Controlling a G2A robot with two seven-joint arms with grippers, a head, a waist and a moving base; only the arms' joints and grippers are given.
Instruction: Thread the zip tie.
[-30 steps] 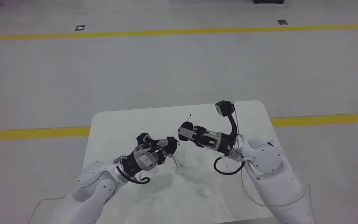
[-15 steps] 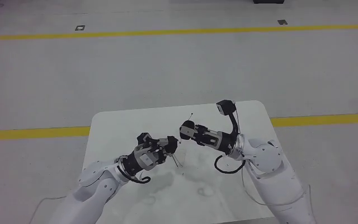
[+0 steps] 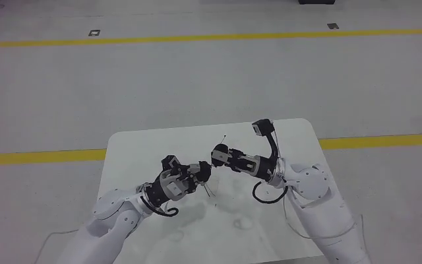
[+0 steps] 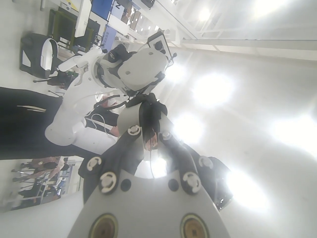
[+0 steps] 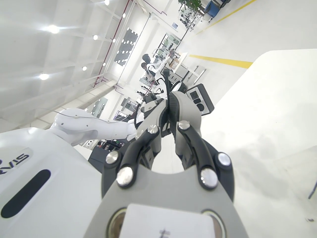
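Observation:
A thin black zip tie is held between both grippers above the middle of the white table (image 3: 132, 158). My right gripper (image 3: 216, 157) is shut on one part of it, and a short end (image 3: 223, 140) pokes up past its fingers. In the right wrist view that black strip (image 5: 168, 87) stands out beyond my shut right gripper (image 5: 169, 122). My left gripper (image 3: 203, 170) sits just beside the right one, almost touching, and a thin tail (image 3: 208, 190) hangs below it toward the table. The left wrist view has my left gripper (image 4: 149, 134) shut on the black zip tie (image 4: 148, 115).
A soft shadow lies on the table near its front edge, below the right arm. The table's rounded far corner (image 5: 260, 58) is well away from the right gripper. Bare tabletop stretches to the back left.
Almost nothing has changed. The right wrist has shifted very slightly, and both grippers keep their hold on the zip tie in the same spot.

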